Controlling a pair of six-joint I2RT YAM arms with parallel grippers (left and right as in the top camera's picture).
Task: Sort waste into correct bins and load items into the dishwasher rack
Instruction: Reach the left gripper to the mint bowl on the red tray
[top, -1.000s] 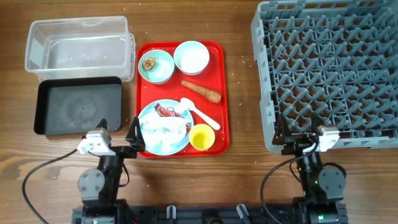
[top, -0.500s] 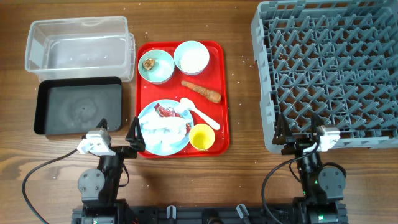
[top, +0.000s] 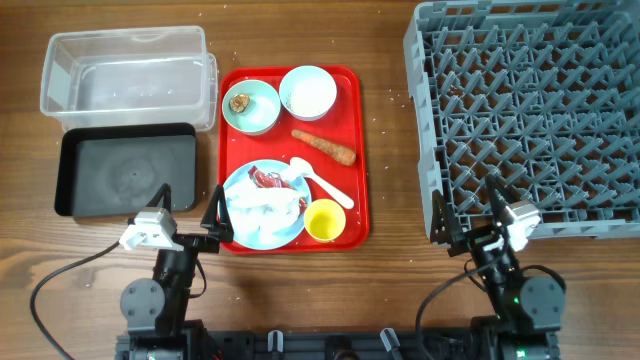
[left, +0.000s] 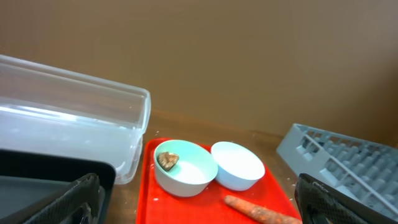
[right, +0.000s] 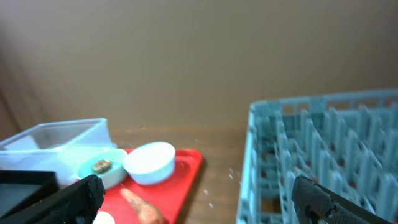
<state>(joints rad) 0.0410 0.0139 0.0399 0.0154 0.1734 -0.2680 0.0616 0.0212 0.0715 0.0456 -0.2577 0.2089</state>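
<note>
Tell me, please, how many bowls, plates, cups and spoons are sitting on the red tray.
Bowls: 2 (mint-green bowl, white bowl)
Plates: 1 (pale-blue plate)
Cups: 1 (yellow cup)
Spoons: 1 (white spoon)
Total: 5

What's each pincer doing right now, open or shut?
Left pincer: open, holding nothing.
Right pincer: open, holding nothing.
</note>
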